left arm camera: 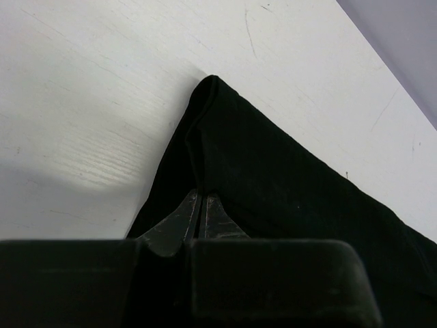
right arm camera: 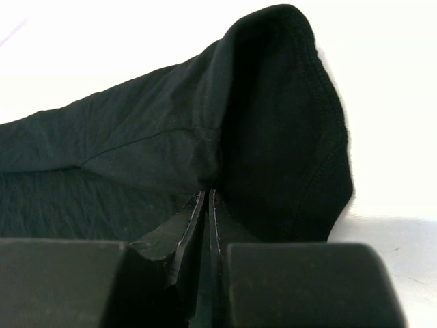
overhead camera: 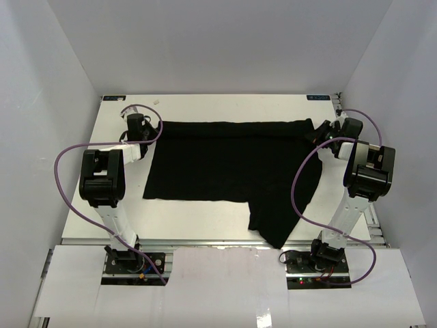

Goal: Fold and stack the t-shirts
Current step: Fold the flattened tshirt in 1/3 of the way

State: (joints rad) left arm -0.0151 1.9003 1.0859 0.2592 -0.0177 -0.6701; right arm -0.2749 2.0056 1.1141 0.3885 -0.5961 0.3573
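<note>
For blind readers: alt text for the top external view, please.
A black t-shirt lies on a white table, the left gripper at its far left corner, the right gripper at its far right corner. One part trails toward the near edge.

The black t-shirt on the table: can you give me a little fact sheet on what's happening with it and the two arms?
item: black t-shirt, only one in view
lies: spread on the white table, one flap reaching toward the near edge
left gripper: shut on the shirt's far left corner
right gripper: shut on its far right corner, fabric bunched up there
folded stack: none in view
</note>
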